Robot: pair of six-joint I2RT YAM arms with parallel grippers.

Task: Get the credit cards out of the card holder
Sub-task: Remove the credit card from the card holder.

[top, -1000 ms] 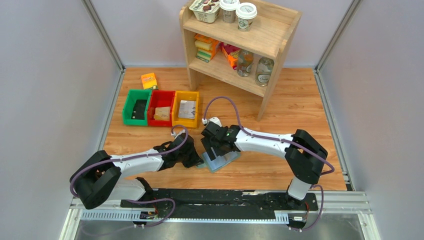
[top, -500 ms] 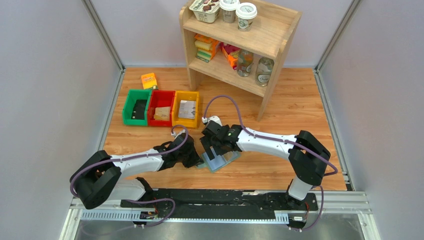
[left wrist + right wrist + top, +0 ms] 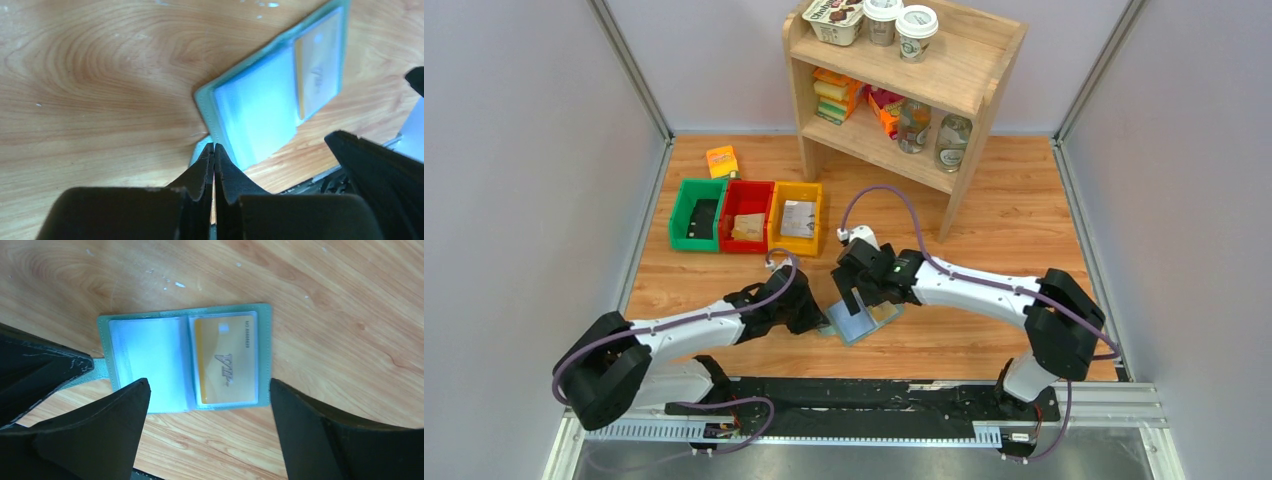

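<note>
The card holder [image 3: 856, 324] lies open and flat on the wooden table, sage-green border with pale blue pockets. It shows in the left wrist view [image 3: 260, 115] and the right wrist view [image 3: 145, 355]. A yellow VIP card [image 3: 227, 360] sits in its right pocket, also visible in the left wrist view [image 3: 320, 65]. The left pocket looks empty. My left gripper [image 3: 822, 322] is shut, its fingertips [image 3: 214, 150] pinched on the holder's small side tab [image 3: 100, 367]. My right gripper [image 3: 209, 385] is open and empty, hovering over the holder with a finger on each side.
A green bin [image 3: 680, 215], a red bin [image 3: 748, 186] and a yellow bin [image 3: 796, 186] stand in a row at the back left, each with something inside. An orange packet [image 3: 722, 161] lies behind them. A wooden shelf [image 3: 964, 70] with jars and cups stands at the back.
My right gripper has risen a little, still over the holder. My left arm has shifted slightly, still on the tab. The holder has stayed in place.
</note>
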